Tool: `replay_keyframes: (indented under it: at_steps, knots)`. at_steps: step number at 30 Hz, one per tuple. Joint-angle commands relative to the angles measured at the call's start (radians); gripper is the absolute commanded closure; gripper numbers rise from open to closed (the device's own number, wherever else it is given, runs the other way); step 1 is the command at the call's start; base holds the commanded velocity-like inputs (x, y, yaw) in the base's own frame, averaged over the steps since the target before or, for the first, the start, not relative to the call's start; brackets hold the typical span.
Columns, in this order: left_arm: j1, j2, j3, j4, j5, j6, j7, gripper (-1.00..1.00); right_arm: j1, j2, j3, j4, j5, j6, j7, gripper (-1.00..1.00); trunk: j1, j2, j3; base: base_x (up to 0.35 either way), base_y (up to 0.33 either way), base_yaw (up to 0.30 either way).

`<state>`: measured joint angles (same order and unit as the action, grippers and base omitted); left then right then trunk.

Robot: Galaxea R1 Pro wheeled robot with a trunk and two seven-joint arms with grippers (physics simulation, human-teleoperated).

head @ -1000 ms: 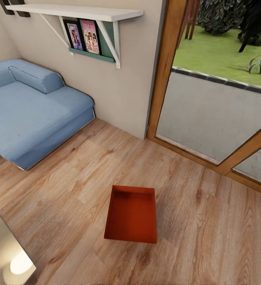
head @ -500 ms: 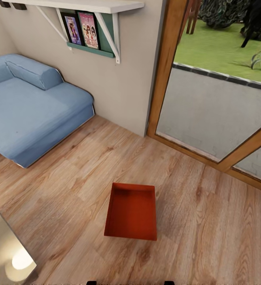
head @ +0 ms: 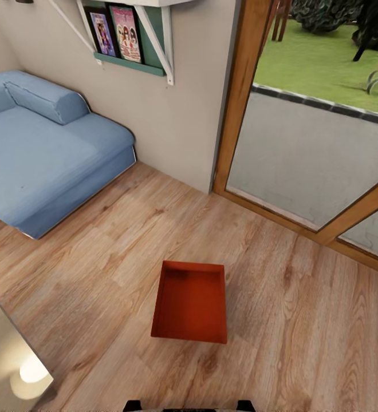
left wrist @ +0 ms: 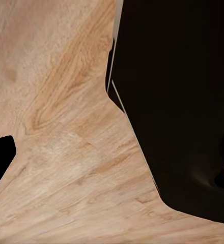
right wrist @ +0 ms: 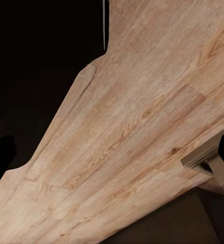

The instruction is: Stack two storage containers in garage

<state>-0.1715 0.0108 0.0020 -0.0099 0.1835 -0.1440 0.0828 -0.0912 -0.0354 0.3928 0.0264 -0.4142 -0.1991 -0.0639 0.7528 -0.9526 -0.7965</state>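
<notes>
Light wood plank floor, bearing 1 red-orange storage container and a blue sofa.

- One storage container sits on the wood floor, in the lower middle of the head view, standing apart from everything else.
- The sofa lies well to the container's left and farther back, against the wall.
- A wall shelf hangs on that wall above the sofa's right end, with framed pictures standing under it.
- The glass door stands to the right of the wall, behind and right of the container.
- Beyond the door lies paving, then grass farther out.
</notes>
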Motion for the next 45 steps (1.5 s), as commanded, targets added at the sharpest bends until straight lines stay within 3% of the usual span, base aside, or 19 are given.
replay_keyframes:
  at_steps: [1, 14, 45]
  knots:
    - [0.000, 0.000, 0.000, 0.001, 0.005, -0.003, 0.001, -1.00, -0.001, 0.000, 0.009, 0.003, -0.007, -0.005, -0.001, -1.00, 0.000, 0.000, -0.002, 0.000, 0.000, 0.000]
    - [0.000, 0.000, 0.000, 0.001, 0.005, -0.003, 0.001, -1.00, -0.001, 0.000, 0.006, 0.003, -0.007, -0.009, -0.001, -1.00, 0.000, 0.000, -0.021, 0.000, 0.000, 0.000]
    - [0.000, 0.001, -0.005, 0.002, -0.003, -0.004, -0.001, -1.00, -0.001, 0.002, 0.003, 0.003, -0.007, -0.011, -0.001, -1.00, 0.000, 0.000, -0.023, 0.027, 0.000, 0.000]
